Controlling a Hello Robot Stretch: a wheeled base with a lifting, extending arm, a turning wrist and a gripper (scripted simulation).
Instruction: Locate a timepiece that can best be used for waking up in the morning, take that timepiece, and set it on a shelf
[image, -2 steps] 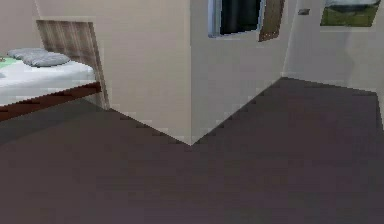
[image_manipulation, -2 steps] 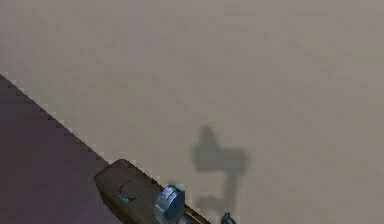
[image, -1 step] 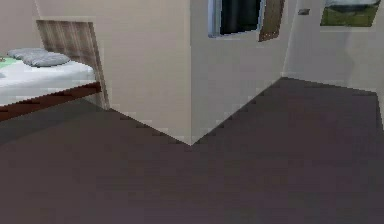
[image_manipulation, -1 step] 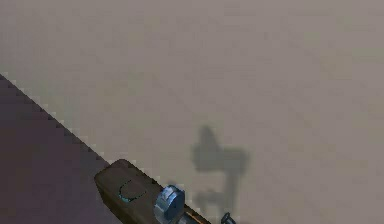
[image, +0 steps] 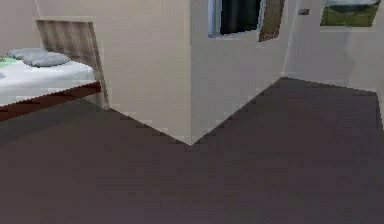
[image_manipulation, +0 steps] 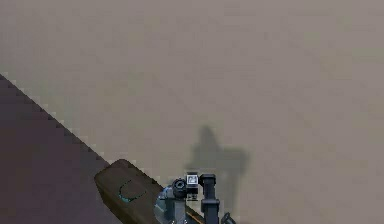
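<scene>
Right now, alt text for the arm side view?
The gripper shows at the bottom edge, with a brown flat-topped piece of furniture just left of it in the picture; whether it holds anything cannot be told. Behind them rises a plain beige wall, with dark floor at the lower left.

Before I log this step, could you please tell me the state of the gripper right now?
Gripper: whether it holds anything cannot be told, as a blue-grey rounded object sits right at its far end.
</scene>
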